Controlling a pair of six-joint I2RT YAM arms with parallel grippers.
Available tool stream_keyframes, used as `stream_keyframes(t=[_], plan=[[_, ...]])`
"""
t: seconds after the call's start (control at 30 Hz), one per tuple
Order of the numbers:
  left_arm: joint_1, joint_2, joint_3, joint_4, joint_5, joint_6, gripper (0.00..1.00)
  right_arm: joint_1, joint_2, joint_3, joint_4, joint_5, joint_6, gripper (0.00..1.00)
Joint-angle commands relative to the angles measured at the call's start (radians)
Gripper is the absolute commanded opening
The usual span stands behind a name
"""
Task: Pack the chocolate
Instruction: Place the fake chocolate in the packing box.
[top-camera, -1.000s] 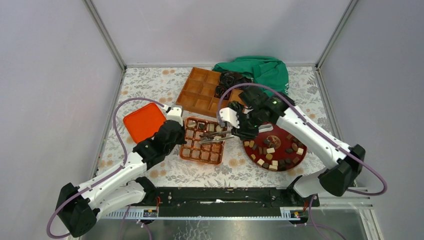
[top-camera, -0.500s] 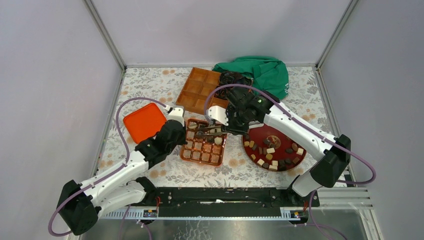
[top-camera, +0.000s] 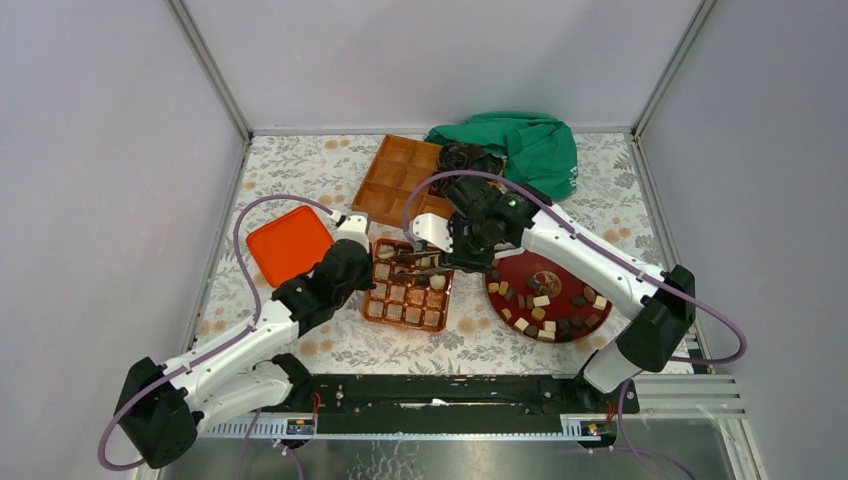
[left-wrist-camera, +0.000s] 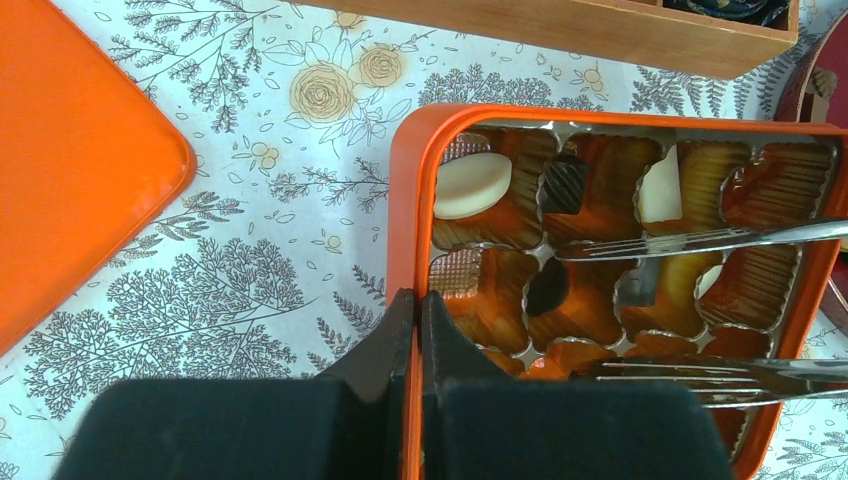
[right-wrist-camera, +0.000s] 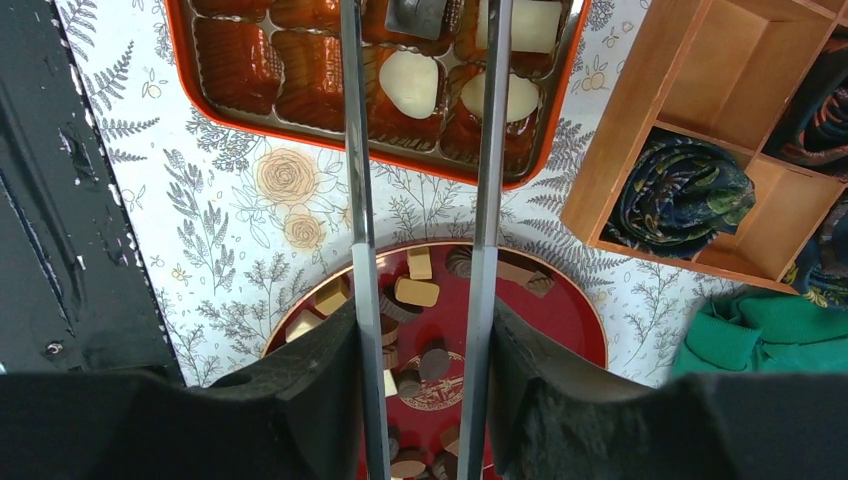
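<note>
Left end effector (left-wrist-camera: 415, 325): clamped on the orange box (left-wrist-camera: 405, 200) rim.
Right end effector (left-wrist-camera: 565, 312): long blades apart, above chocolate pieces (left-wrist-camera: 472, 185) in the box.

- No word, number or brand name can be read in any of the three views.
- The red plate (top-camera: 570, 272) has a gold emblem (right-wrist-camera: 440, 398) at its middle. It shows as an ornament only, and any lettering in it is too small and too covered to make out.
- The black rail (top-camera: 440, 393) at the near edge has a small light patch (top-camera: 298, 427) under each end, too small to tell whether either bears writing.
</note>
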Motion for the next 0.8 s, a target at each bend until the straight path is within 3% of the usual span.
stream_keyframes(t=[0.0,0.13,0.2,0.43,0.6,0.77], plan=[[-0.005,-0.004,0.033,0.105,0.001,-0.035,0.00,0.008,-0.007,0.063,-0.005,-0.042,0.020,0.48],[-0.004,0.006,0.039,0.082,-0.025,-0.038,0.00,-0.010,-0.034,0.077,-0.058,-0.120,0.006,0.45],[-0.003,0.013,0.044,0.065,-0.037,-0.043,0.00,-0.077,-0.071,0.075,-0.092,-0.223,-0.005,0.43],[-0.001,0.016,0.058,0.046,-0.026,-0.042,0.00,-0.447,-0.339,-0.171,-0.070,-0.394,0.002,0.44],[0.003,0.008,0.061,0.036,-0.010,-0.046,0.00,-0.734,-0.485,-0.372,-0.110,-0.390,-0.093,0.44],[0.005,-0.009,0.060,0.027,-0.006,-0.048,0.00,-0.946,-0.495,-0.416,-0.220,-0.332,-0.254,0.44]])
